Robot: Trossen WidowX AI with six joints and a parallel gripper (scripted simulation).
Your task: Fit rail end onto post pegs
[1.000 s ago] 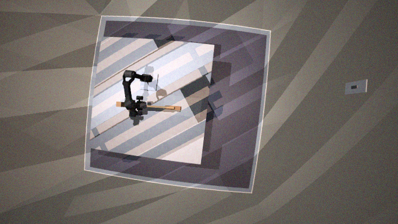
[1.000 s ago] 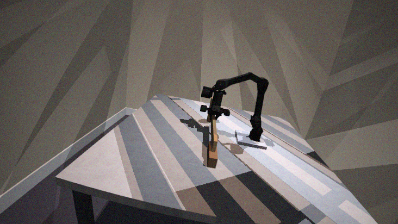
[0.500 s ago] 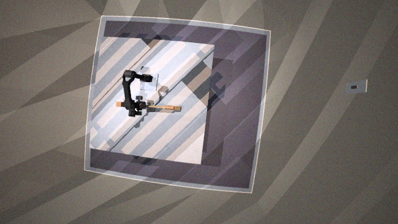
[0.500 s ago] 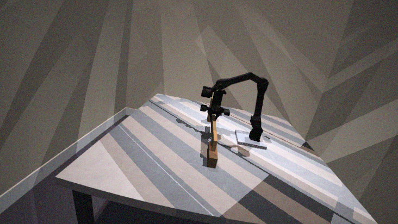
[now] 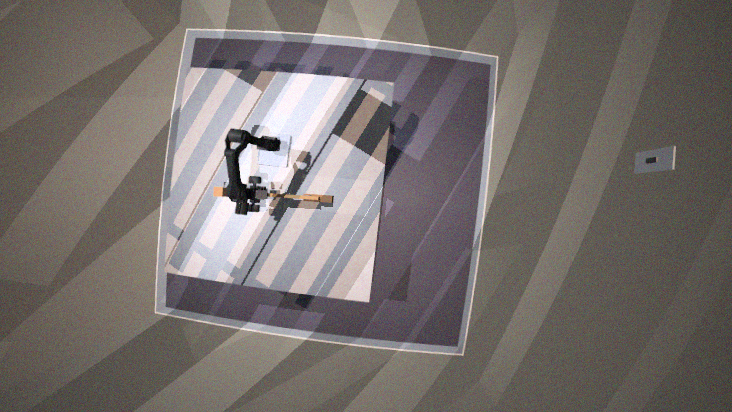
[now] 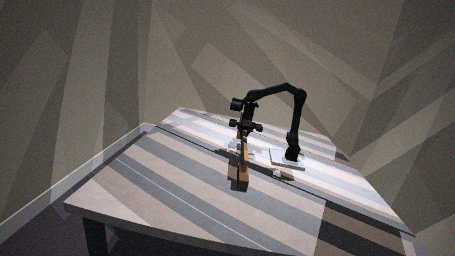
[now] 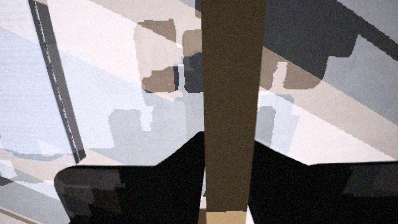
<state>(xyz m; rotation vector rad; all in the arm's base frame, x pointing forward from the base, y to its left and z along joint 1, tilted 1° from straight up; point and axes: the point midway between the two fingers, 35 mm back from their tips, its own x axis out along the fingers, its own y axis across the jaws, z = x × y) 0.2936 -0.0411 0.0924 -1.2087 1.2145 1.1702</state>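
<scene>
The long wooden rail (image 5: 302, 196) (image 6: 244, 155) (image 7: 230, 90) runs across the table from the low footboard block (image 5: 323, 200) (image 6: 242, 183) toward the arm. My gripper (image 5: 249, 198) (image 6: 245, 129) (image 7: 217, 136) is shut on the rail near its near end and holds that end up off the table. In the wrist view the black fingers press on both sides of the rail. A short orange-brown piece (image 5: 218, 191), the post, shows just past the gripper in the top view. The pegs and the holes are hidden, so I cannot tell whether they are engaged.
The arm's base stands on a pale plate (image 5: 274, 156) (image 6: 280, 160) beside the rail. The table top (image 5: 317, 255) (image 6: 178, 191) carries striped patches of light and shadow. A low pale border (image 5: 327, 38) rings the floor around the table.
</scene>
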